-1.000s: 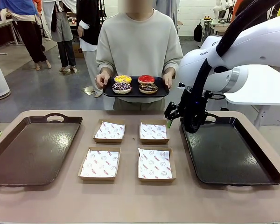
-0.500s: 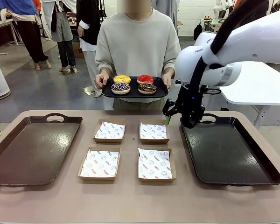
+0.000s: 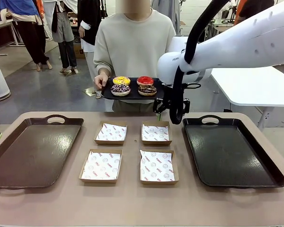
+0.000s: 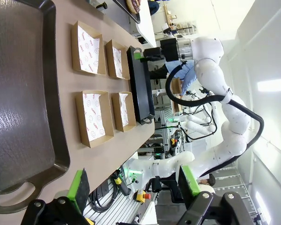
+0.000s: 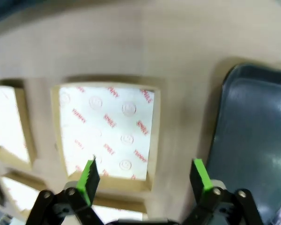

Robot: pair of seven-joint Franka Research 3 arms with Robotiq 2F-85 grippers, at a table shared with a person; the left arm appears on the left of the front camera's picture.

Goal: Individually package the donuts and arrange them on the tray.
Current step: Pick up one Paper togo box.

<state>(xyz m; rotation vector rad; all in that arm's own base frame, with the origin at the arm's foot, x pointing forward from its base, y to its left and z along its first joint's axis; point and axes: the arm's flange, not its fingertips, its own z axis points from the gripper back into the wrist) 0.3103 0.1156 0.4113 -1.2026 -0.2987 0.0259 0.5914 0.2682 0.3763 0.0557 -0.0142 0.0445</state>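
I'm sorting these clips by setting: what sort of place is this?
Most likely a robotics lab or demo hall, not a bakery: a white robot arm reaches over a table laid with paper-lined boxes, a person holds donuts on a tray, and bare grey floor lies behind.

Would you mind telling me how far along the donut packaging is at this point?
Done: four paper-lined boxes are laid out between the two table trays. In hand: the right pincer is open, facing a lined box, near the person's tray, which carries all four donuts. Left: every donut is yet to be boxed and arranged on a tray.
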